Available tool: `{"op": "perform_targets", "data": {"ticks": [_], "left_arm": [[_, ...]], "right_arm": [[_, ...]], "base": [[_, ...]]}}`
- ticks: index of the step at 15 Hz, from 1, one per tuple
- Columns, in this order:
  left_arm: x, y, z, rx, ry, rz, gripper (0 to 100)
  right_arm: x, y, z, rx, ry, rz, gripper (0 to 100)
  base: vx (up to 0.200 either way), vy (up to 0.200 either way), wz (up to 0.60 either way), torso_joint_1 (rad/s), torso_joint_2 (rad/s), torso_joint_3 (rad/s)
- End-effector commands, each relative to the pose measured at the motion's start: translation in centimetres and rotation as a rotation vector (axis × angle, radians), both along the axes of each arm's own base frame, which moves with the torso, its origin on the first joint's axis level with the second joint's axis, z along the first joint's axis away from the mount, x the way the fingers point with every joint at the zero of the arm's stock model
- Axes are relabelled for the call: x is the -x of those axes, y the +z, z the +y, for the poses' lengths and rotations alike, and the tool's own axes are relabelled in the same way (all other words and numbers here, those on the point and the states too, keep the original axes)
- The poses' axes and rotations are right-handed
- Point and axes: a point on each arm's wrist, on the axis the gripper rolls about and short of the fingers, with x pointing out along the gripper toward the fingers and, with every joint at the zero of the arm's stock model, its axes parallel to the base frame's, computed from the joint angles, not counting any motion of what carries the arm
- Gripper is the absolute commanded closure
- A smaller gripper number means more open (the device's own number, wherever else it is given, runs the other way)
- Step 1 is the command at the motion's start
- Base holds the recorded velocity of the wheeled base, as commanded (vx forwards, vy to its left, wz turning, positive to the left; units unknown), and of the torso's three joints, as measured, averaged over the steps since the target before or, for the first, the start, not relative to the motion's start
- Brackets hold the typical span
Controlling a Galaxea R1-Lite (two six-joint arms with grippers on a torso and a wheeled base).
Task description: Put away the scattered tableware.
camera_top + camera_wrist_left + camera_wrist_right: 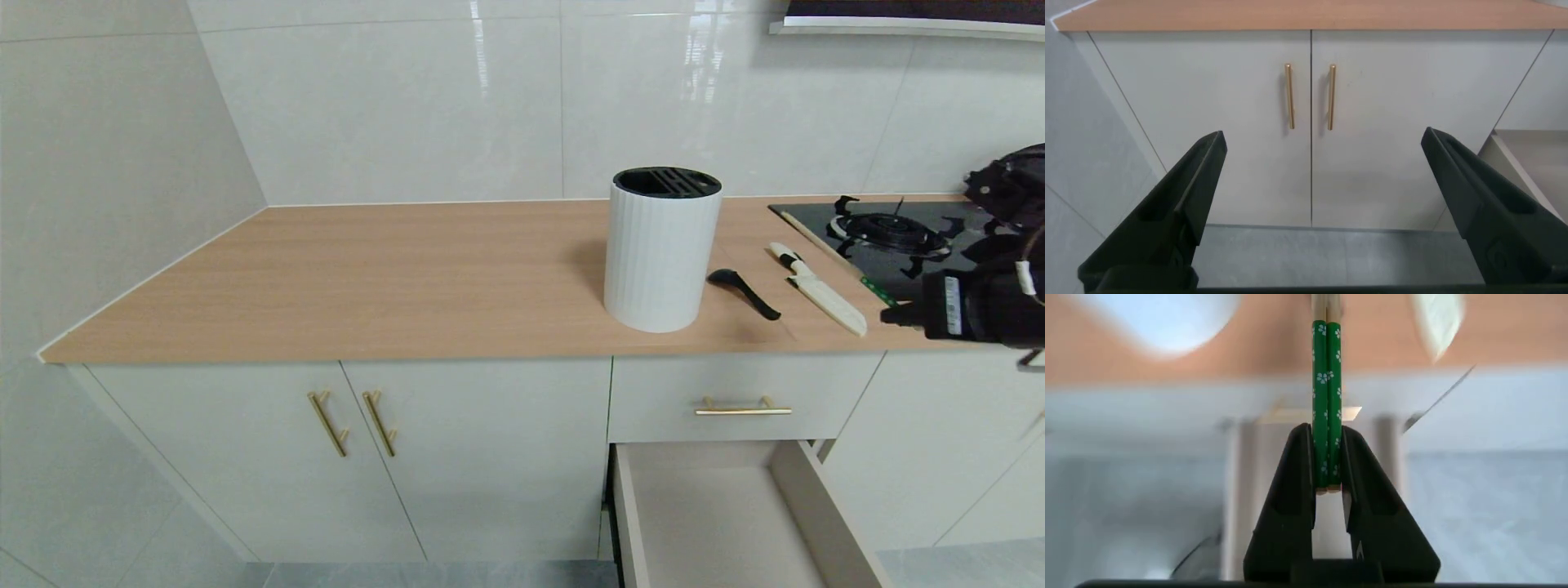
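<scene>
A pair of wooden chopsticks (816, 242) with green patterned ends lies slanted along the stove's left edge. My right gripper (894, 314) is shut on the green ends (1327, 376) at the counter's front right. Left of them lie a cream-coloured knife (816, 287) and a black spoon (743, 292). A white ribbed utensil holder (662, 249) with a black slotted top stands beside the spoon. My left gripper (1323, 143) hangs open with nothing in it, low in front of the cabinet doors.
A gas stove (890, 233) is set into the wooden counter (367, 278) at the right. Below the holder a drawer (804, 490) stands pulled out. The cabinet doors (1310, 98) have gold handles. Tiled walls close the back and left.
</scene>
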Motion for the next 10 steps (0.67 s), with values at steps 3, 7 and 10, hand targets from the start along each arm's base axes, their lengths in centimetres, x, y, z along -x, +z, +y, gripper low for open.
{"op": "perform_targets", "data": {"ticks": [3,7,10], "left_arm": [[0.0,0.0,0.0,0.0,0.001,0.0,0],[0.0,0.0,0.0,0.0,0.001,0.0,0],[0.0,0.0,0.0,0.0,0.001,0.0,0]], "right_arm": [[7.7,0.0,0.4,-0.027,0.181,0.165,100],[5.4,-4.5,3.7,0.047,0.267,0.458,100],[3.3,-6.8,5.2,0.025,0.199,0.57,100]], "base": [[0.0,0.0,0.0,0.0,0.0,0.0],[0.0,0.0,0.0,0.0,0.0,0.0],[0.0,0.0,0.0,0.0,0.0,0.0]]}}
